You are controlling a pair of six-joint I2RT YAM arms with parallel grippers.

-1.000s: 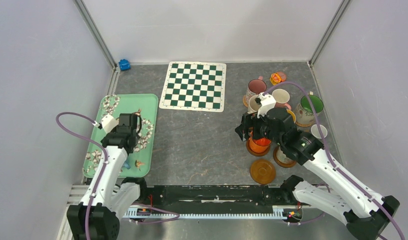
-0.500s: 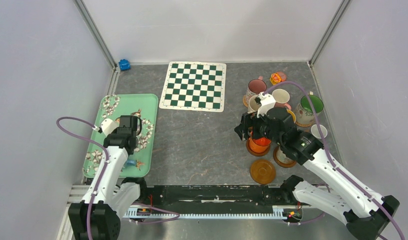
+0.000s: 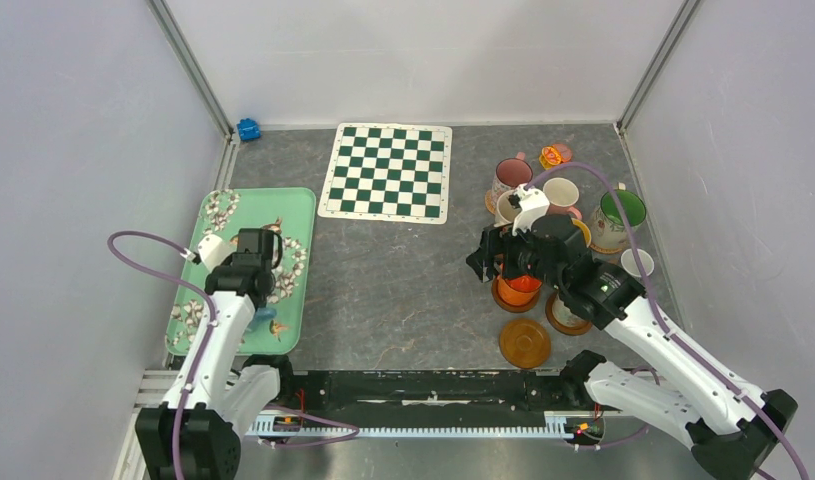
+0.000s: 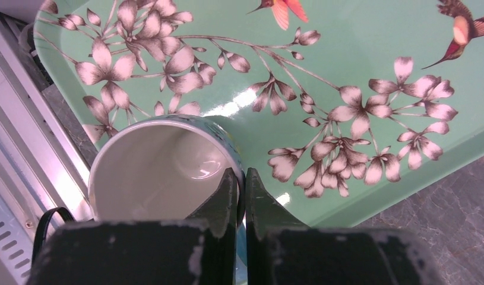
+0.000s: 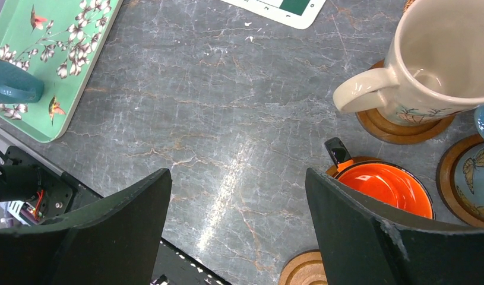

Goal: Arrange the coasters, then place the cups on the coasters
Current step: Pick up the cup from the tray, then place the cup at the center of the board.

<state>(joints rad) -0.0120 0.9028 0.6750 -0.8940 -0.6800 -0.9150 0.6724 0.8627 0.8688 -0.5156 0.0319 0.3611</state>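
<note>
My left gripper (image 4: 240,176) is clamped tight on the rim of a teal-sided mug (image 4: 162,172) with a glossy white inside, toward 5 o'clock on the floral mint tray (image 4: 358,53). 1 second ago my gripper sat slightly nearer 12.

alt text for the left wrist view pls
The left gripper is shut on the rim of a white-lined teal mug, over a mint-green tray printed with blossoms and birds; grey marbled table at lower right.

Left hand (image 3: 255,292) low over green tray (image 3: 301,215) at left, blue-handled cup (image 3: 266,317) under it, right hand (image 3: 508,268) above orange cup (image 3: 519,290) on coaster (image 3: 503,303), other cups (image 3: 561,192) far right, chequered mat (image 3: 388,172) far centre
</note>
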